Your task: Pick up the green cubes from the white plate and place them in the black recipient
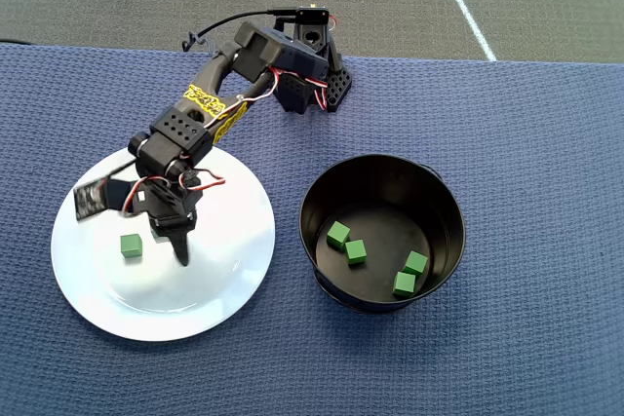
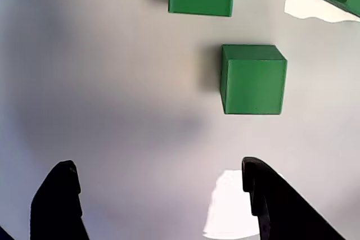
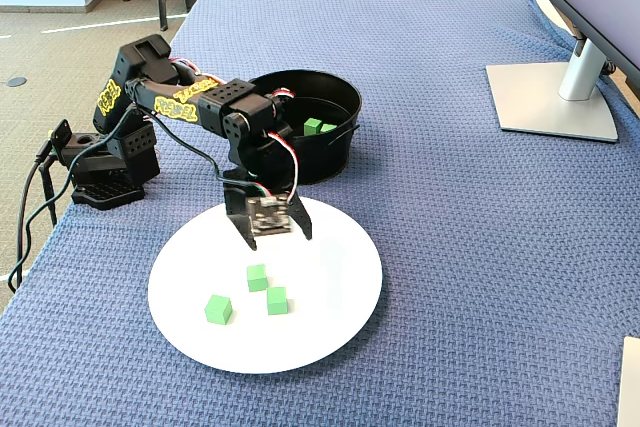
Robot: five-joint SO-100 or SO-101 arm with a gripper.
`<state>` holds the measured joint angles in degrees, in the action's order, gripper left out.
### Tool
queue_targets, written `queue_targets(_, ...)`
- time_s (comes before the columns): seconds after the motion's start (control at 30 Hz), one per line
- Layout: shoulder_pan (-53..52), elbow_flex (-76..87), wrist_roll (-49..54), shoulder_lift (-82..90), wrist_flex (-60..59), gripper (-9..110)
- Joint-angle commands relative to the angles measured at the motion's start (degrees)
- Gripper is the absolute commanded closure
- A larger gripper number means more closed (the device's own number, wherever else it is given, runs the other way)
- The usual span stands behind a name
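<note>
Three green cubes (image 3: 257, 277) lie on the white plate (image 3: 330, 307) in the fixed view. The overhead view shows only one green cube (image 1: 131, 245) on the plate (image 1: 195, 299); the arm hides the others. My gripper (image 3: 275, 238) hangs open just above the plate, behind the cubes, holding nothing. In the wrist view its fingertips stand wide apart around the gripper (image 2: 158, 166), with bare plate (image 2: 112, 82) between them and the nearest cube (image 2: 253, 80) ahead to the right. The black recipient (image 1: 453, 211) beside the plate holds several green cubes (image 1: 356, 251).
A blue woven cloth (image 3: 480, 247) covers the table. The arm's base (image 1: 312, 85) stands behind the plate and the pot (image 3: 335, 152). A monitor foot (image 3: 555, 97) sits at the far right in the fixed view. The table's edge runs close behind the base.
</note>
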<state>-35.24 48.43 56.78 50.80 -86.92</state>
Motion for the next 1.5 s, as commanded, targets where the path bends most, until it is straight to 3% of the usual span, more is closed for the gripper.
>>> queue_targets(0.0, -1.41, -5.01, 12.39, -0.26, -0.53, 71)
queue_targets(0.1, -2.64, -7.12, 17.14, -1.49, -1.14, 71)
queue_targets(0.7, -7.65, -8.44, 4.39, -2.55, 2.02, 73)
queue_targets(1.47, -7.56, -9.23, 5.98, -8.09, 3.6, 76)
